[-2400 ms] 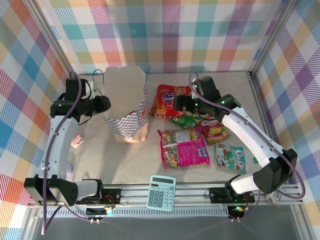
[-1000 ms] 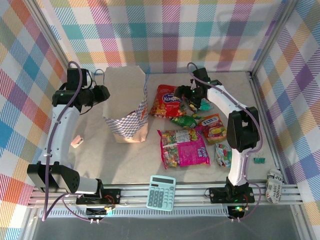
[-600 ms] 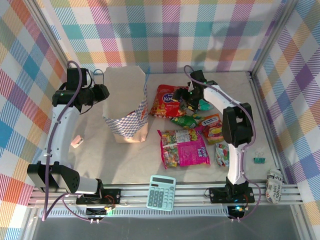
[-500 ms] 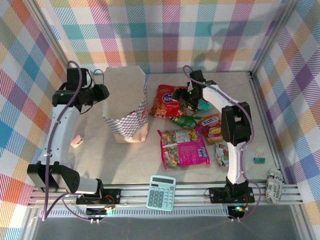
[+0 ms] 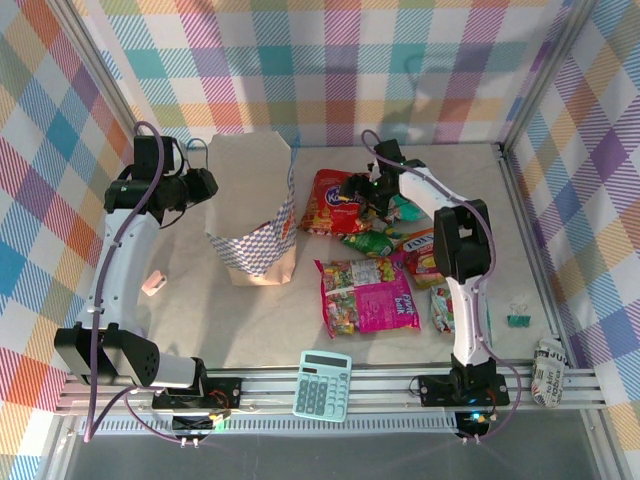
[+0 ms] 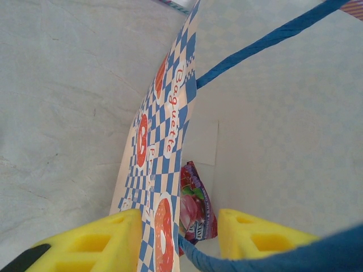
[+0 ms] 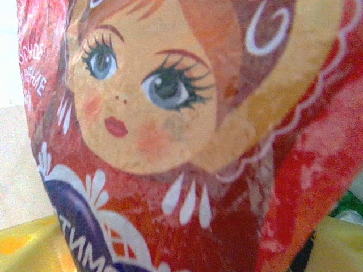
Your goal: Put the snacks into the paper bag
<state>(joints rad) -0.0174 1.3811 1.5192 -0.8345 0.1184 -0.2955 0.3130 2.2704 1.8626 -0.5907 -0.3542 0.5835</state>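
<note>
1. Left gripper (image 6: 178, 222): the jaws are partly apart and straddle the top edge of the paper bag (image 6: 169, 141). One yellow finger lies against the outside of the checker band and the other is inside the bag, clear of the wall.
2. A blue cord handle (image 6: 266, 42) runs across the bag's mouth. A purple-red packet (image 6: 194, 211) lies deep inside.
3. Right gripper (image 7: 187, 249): the jaws are wide, with the red doll-face packet (image 7: 170, 141) bulging between the yellow fingers. Whether they press on it cannot be told.
4. Top view: the bag stands upright on the left half of the table (image 5: 270, 325), apart from the loose snacks.
5. The red packet sits at the far end of the cluster. Nearer lie a green packet (image 5: 368, 242), an orange packet (image 5: 428, 258) and a large magenta packet (image 5: 368, 297).
6. A pale teal calculator (image 5: 322, 385) rests at the near edge.
</note>
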